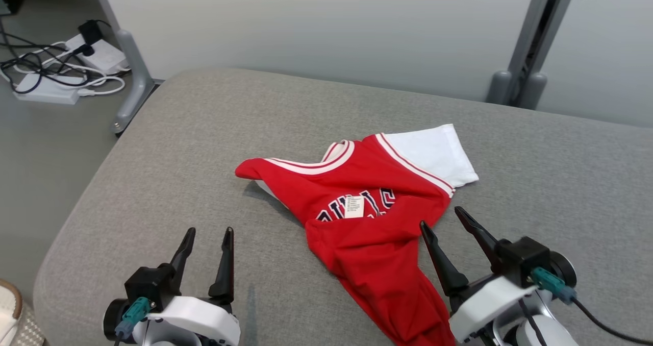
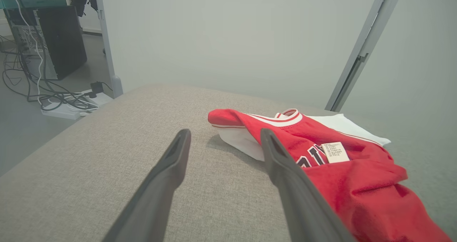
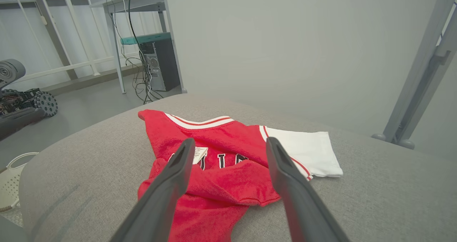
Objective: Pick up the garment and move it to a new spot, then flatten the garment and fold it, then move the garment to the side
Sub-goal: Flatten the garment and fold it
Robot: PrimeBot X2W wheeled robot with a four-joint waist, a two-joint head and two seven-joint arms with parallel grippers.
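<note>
Both jaws standing wide, empty: left gripper (image 1: 209, 232), right gripper (image 1: 440, 217) hovering near crumpled garment (image 1: 367, 218). Pickup likely starting; next move calling for descending, pinching fabric.

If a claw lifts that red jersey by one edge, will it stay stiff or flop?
Probably flop: the red jersey lies in soft crumpled folds on the grey cushion, so it should sag from one pinch. Likely light, being thin cloth. A push would probably bunch it, since the cushion's weave looks grippy.
</note>
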